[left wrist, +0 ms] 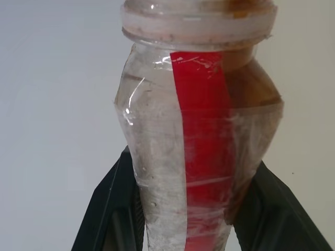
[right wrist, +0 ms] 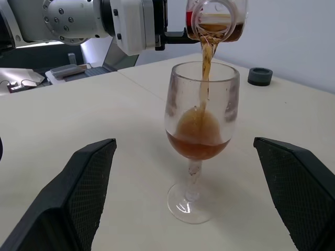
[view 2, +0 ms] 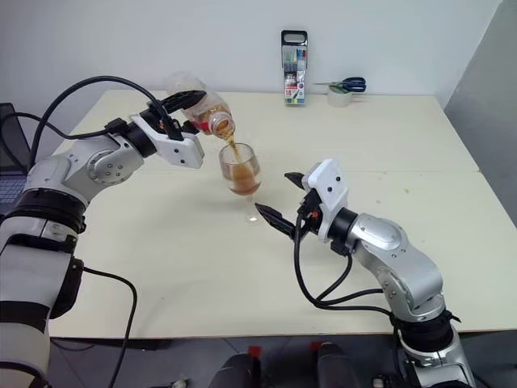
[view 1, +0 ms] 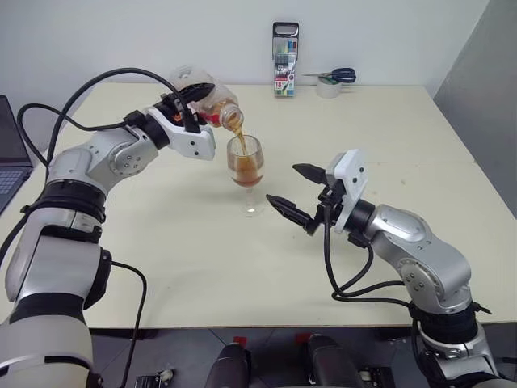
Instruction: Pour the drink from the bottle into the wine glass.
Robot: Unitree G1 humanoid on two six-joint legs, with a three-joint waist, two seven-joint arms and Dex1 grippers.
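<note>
My left gripper [view 1: 196, 100] is shut on the clear bottle [view 1: 207, 95], which has a red label strip [left wrist: 201, 157]. The bottle lies tipped with its open mouth [right wrist: 214, 20] just above the rim of the wine glass [view 1: 245, 166]. A thin stream of reddish-brown drink [right wrist: 205, 57] falls into the bowl, where drink [right wrist: 199, 144] has pooled in the lower part. The glass stands upright on the cream table [view 1: 388, 137]. My right gripper [view 1: 282, 184] is open, a little to the right of the glass at stem height. Its fingers [right wrist: 78, 193] point at the glass without touching it.
A pen box [view 1: 285, 61] stands at the table's far edge, with a tape roll [view 1: 328, 89] and blue-handled scissors [view 1: 339, 76] beside it. A laptop [view 1: 8, 153] sits at the left edge. A small dark round thing [right wrist: 260, 76] lies beyond the glass.
</note>
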